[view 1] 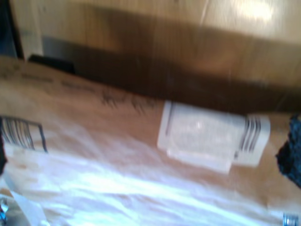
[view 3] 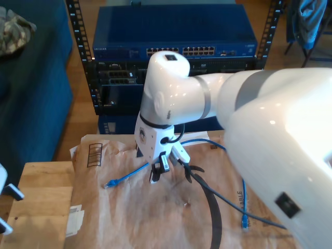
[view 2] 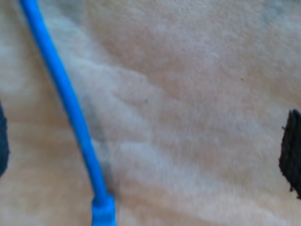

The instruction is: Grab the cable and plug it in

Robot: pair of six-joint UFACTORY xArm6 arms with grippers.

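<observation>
The cable (view 3: 132,174) is thin and bright blue and lies on brown paper (view 3: 129,218). One plug (view 3: 110,184) lies toward the exterior view's left, another plug (view 3: 244,224) toward its lower right. My second gripper (view 3: 171,174) hangs open just above the cable. In the second wrist view the cable (view 2: 66,94) and a plug (view 2: 103,209) lie between the spread dark fingers (view 2: 291,155), nearer one of them, untouched. My first gripper (view 1: 146,155) is open over brown paper with a white label (view 1: 207,136), nothing between its fingers (view 1: 291,150).
A rack holds a blue network switch (view 3: 179,51) with rows of ports at the back. A thick black printed line (view 3: 212,207) curves over the paper. The wooden table (view 3: 41,207) has its edge at the exterior view's left, beside a blue sofa (view 3: 31,104).
</observation>
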